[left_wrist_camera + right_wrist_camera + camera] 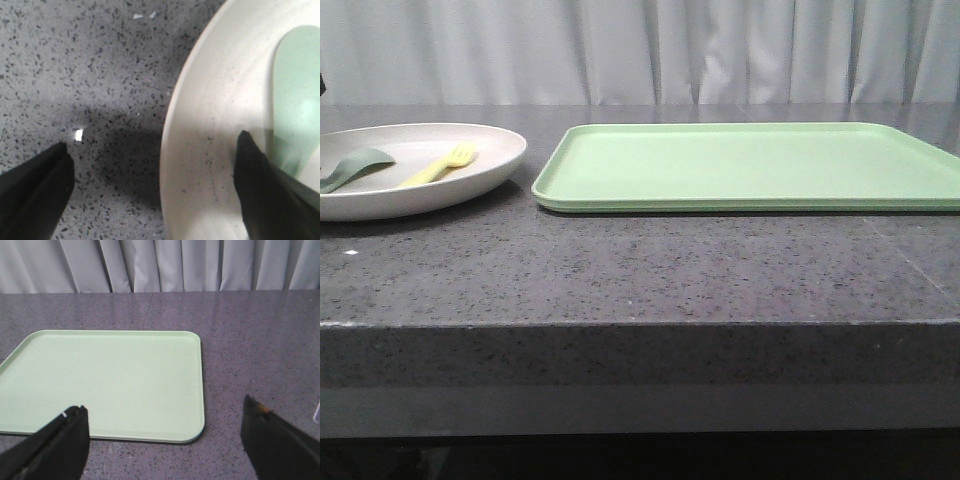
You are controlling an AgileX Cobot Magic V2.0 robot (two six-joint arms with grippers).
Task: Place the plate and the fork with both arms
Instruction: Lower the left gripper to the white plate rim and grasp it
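The cream plate sits at the far left of the table, with the pale-yellow fork and a grey-green spoon lying in it. In the left wrist view my left gripper is open and straddles the plate's rim: one finger is over the table, the other inside the plate beside the spoon. My right gripper is open and empty, hovering near a corner of the light-green tray. Neither gripper shows in the front view.
The light-green tray lies flat to the right of the plate, with a narrow gap between them. The dark speckled tabletop runs to the front edge. A white curtain hangs behind.
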